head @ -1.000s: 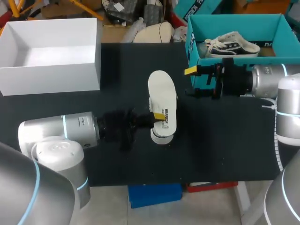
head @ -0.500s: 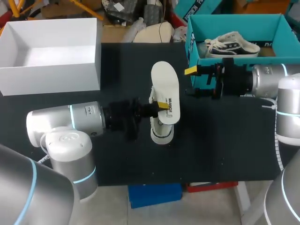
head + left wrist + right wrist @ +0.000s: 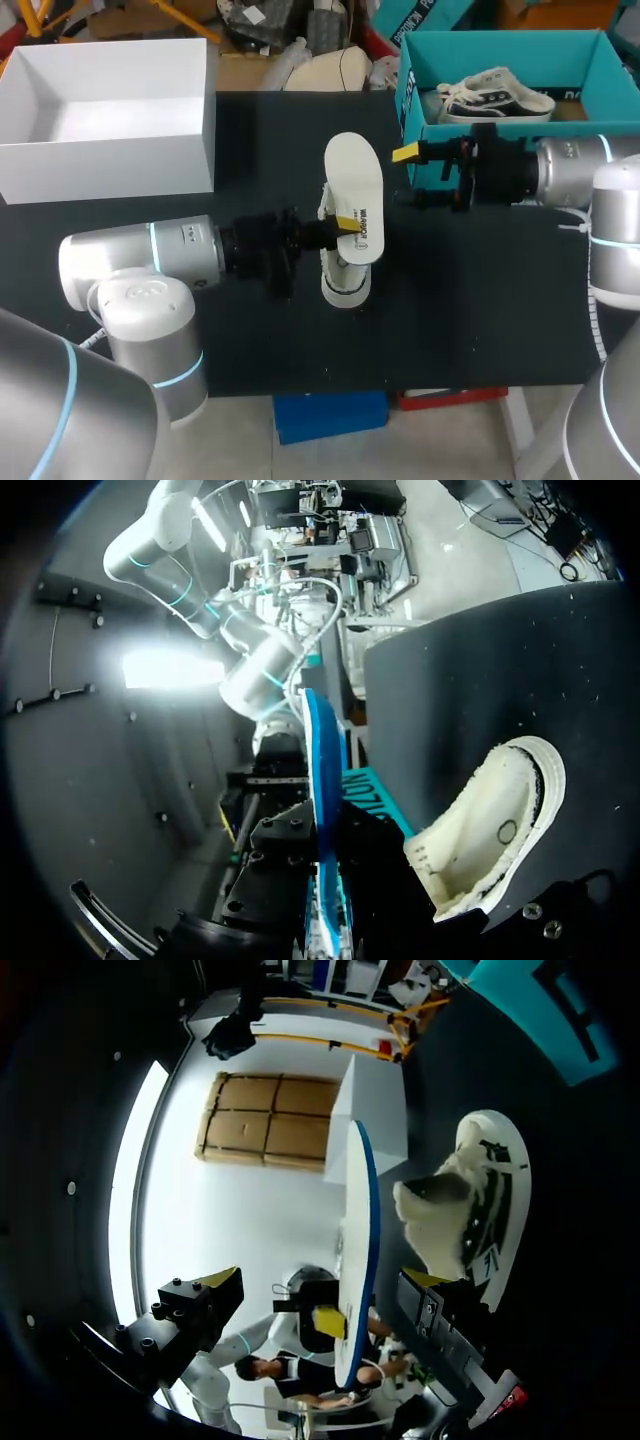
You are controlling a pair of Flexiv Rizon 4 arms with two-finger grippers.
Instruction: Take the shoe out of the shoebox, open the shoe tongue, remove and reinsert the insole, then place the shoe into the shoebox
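Black surface (image 3: 480, 300): my left claw (image 3: 342, 225) pinches insole (image 3: 355, 190) over shoe (image 3: 343, 282), right claw (image 3: 408, 175) wide & empty; I'd feed toe-end in first w/ shoe steadied.

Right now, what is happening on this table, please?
The left claw is shut on the white insole and holds it just above the shoe, which lies on the black table. So the insole is out of the shoe and not yet back in. The right claw is open and empty, in front of the teal shoebox, where a second shoe lies. A white box stands at the far left corner.
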